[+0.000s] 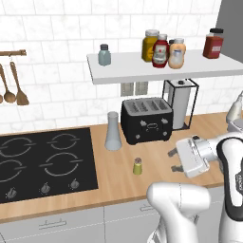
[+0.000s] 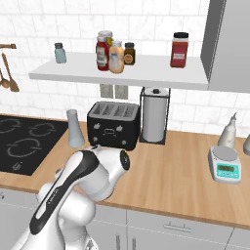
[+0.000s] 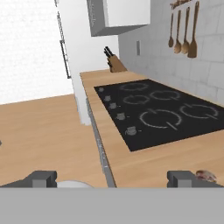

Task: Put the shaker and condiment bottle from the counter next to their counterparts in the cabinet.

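Jaws of my end effector (image 1: 172, 160) stand wide apart and hold nothing; the fingers point sideways toward the hob (image 1: 42, 163), above the counter (image 1: 142, 187) and touching no object. In the hand view both fingertips (image 3: 41, 178) sit far apart, looking along the hob. Shaker (image 1: 137, 166) stands upright on the counter, long axis vertical, cap up, between hob and my end effector, in front of the toaster (image 1: 145, 120). Bottle (image 1: 176, 55) stands upright on the shelf (image 1: 161, 69), touching the red ketchup (image 1: 161, 52). Blue-grey shaker (image 1: 104, 55) stands well apart at the shelf's left end.
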You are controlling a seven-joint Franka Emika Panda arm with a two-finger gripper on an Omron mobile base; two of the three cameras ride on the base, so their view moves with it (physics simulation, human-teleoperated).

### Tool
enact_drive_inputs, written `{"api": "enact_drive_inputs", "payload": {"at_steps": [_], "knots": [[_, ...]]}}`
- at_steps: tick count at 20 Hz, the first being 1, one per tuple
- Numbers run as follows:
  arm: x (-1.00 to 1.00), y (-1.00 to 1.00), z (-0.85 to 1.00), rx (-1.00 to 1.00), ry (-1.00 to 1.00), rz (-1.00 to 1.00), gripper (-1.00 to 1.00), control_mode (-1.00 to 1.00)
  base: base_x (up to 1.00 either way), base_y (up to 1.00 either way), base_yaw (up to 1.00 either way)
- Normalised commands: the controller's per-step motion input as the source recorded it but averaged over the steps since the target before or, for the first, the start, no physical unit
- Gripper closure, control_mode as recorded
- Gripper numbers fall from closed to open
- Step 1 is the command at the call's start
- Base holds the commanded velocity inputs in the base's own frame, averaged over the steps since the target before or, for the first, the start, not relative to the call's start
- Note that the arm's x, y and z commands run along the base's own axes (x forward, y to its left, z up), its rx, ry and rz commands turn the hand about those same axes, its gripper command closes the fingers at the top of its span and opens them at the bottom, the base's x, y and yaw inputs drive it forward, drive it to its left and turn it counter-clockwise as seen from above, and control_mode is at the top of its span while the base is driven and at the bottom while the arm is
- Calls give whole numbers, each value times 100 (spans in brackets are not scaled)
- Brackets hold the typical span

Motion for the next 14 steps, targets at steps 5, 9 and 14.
{"api": "enact_drive_inputs", "payload": {"at_steps": [5,9,14], "knots": [[6,32,-23,7,0,0,-100,-100,0,0,0],[37,13,-8,18,0,-1,-100,-100,0,0,0],[54,10,-13,14,2,-5,-100,-100,0,0,0]]}}
